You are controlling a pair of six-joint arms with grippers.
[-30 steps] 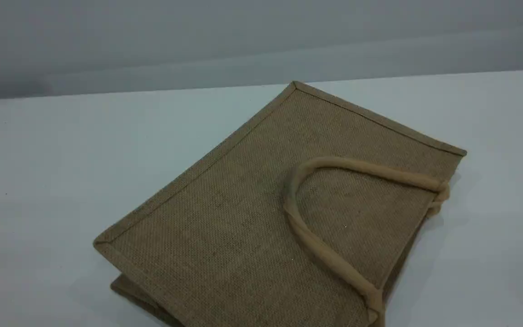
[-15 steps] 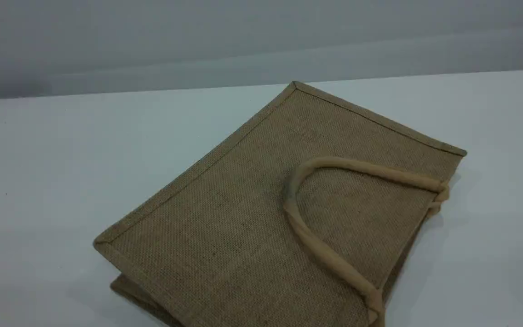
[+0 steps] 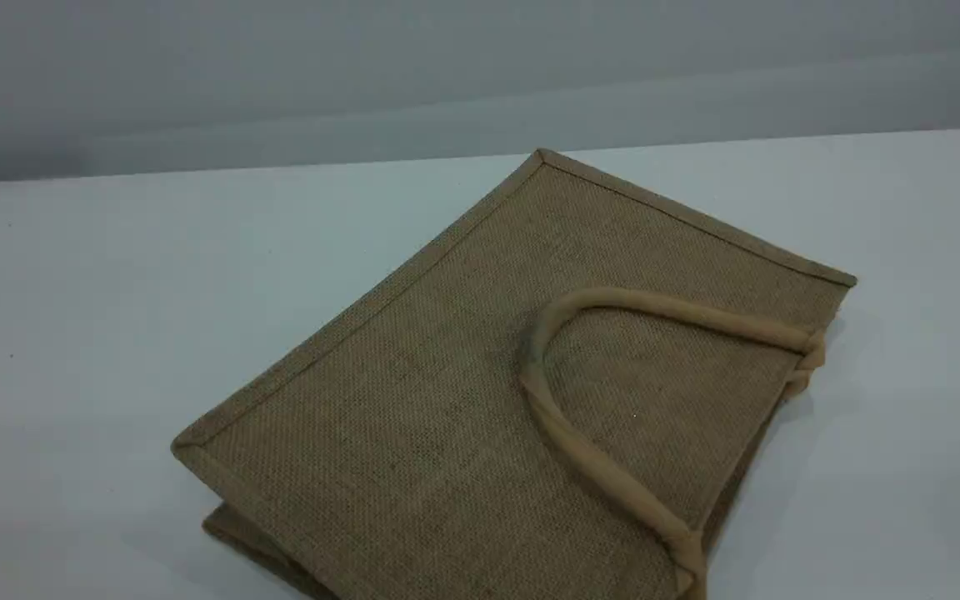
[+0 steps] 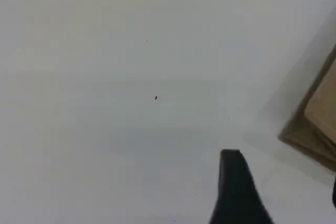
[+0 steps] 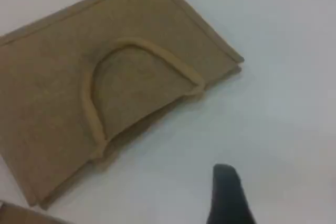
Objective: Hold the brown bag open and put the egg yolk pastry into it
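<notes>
1. The big tan-brown woven jute bag [image 3: 463,392] lies flat on its side on the white counter [image 3: 97,317], near the middle and a bit to my right. Part of it runs off the bottom of the scene view.
2. Its long way runs from the far corner, up in the scene view, down toward the near left corner. Its mouth faces my right side, where the beige padded rope handle [image 3: 580,454] is sewn on. The handle is folded back flat on top of the bag.
3. I cannot see the little round egg yolk pastry in any view, so I do not know where it is.
4. My left gripper [image 4: 262,203] hangs over bare counter, just beside a corner of the bag. It is wide open and holds nothing.
5. My right gripper [image 5: 247,198] hangs over bare counter near the mouth side. It is wide open and empty too.
6. What could go wrong, I think:
   - The mouth is pressed shut. I might pinch both sides at once, and then the bag will not open.
   - The handle is soft and round, so it may slip out.
   - If I pull one handle hard, the whole bag may slide across the smooth counter.
   - The bag may flop shut before the pastry goes in.
</notes>
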